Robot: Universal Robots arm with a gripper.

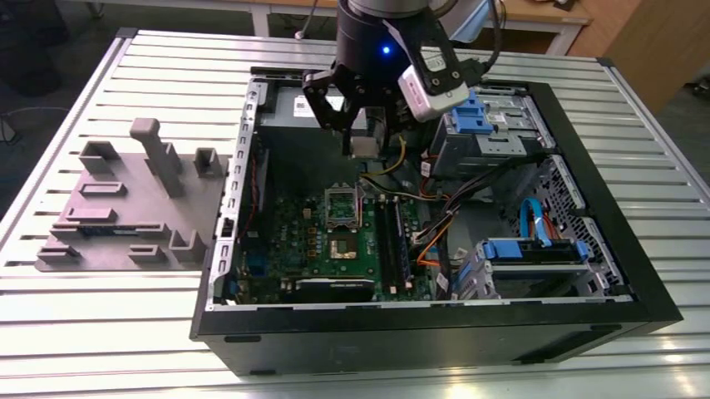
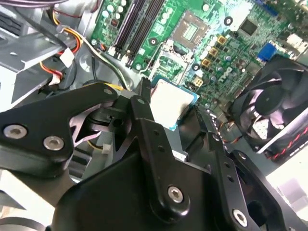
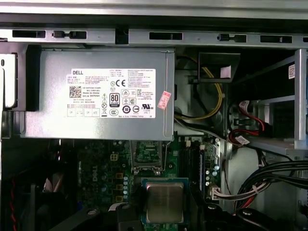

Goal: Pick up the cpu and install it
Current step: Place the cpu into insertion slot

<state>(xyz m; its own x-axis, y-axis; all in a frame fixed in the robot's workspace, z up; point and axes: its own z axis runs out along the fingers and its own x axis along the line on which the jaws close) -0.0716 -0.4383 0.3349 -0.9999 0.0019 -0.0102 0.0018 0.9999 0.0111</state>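
Exterior view: a slatted worktop (image 1: pixel 100 332) carries the open computer case (image 1: pixel 444 341); the fingers (image 1: pixel 352 125) hang inside it.
power supply (image 3: pixel 96 91): grey box straight ahead of the fingers, past the board's edge.
motherboard (image 1: pixel 332 249): green, lying flat beneath the fingers.
socket (image 2: pixel 191 30): open and bare, beyond the fingertips in the second wrist view, apart from the chip.
cpu (image 2: pixel 169 103): flat between the fingers, silver top facing both wrist views, clear of the board.
grip: fingers closed on two opposite edges of the cpu.
judgement: the socket lies forward of and below the chip.
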